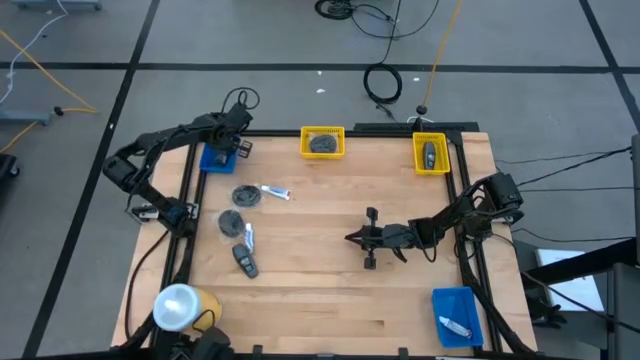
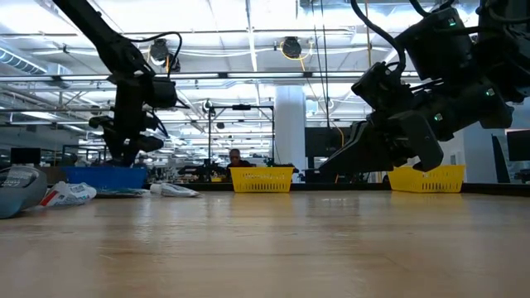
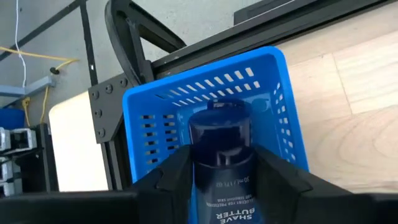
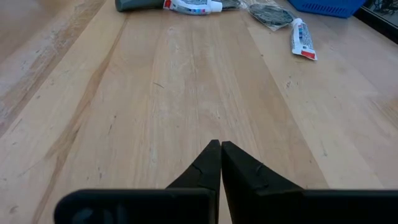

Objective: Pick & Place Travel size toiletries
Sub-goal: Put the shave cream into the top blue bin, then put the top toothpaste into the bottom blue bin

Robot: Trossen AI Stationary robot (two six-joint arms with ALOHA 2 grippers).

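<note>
My left gripper hangs over the blue bin at the table's far left corner, opening around a dark blue bottle marked "shave butter". My right gripper is shut and hovers low over the bare middle of the table, touching nothing. Left of it, loose toiletries lie flat on the wood: two grey discs, white tubes and a black oblong piece. The right wrist view shows a tube and a disc far ahead of the shut fingers. My left gripper has the bottle's body between its two fingers, one on each side, below the cap. It comes from above, pointing down into the blue bin, with the fingers along the bottle. The cap end points at the bin's floor; whether it touches, I cannot tell.
Two yellow bins stand at the far edge, each with a dark item inside. A second blue bin at the near right holds a tube. A large yellow roll with a white end lies at the near left. The near middle is bare wood.
</note>
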